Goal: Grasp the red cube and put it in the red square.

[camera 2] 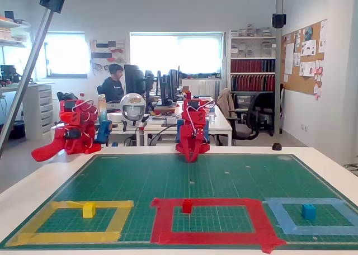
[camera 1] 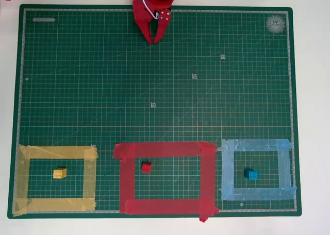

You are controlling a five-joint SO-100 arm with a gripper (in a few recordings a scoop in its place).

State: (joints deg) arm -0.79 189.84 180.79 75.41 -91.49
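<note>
Red pincer [camera 1: 154, 40] hangs narrowed to a point, holding nothing, at the green mat's [camera 1: 103, 90] far edge, bare mat before it. The red cube [camera 1: 147, 167] sits inside the red square [camera 1: 165, 150], between the yellow cube [camera 1: 60, 173] in its yellow frame [camera 1: 56, 152] and the blue cube [camera 1: 251, 174] in its light-blue frame [camera 1: 255, 145].

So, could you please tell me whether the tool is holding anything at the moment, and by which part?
Nothing is held: the red two-finger tool is closed and empty, and the small red cube lies inside the red tape square.

The red cube [camera 1: 147, 167] sits inside the red square [camera 1: 165, 150] — the hand [camera 1: 154, 40], fingertips together, well apart.
</note>
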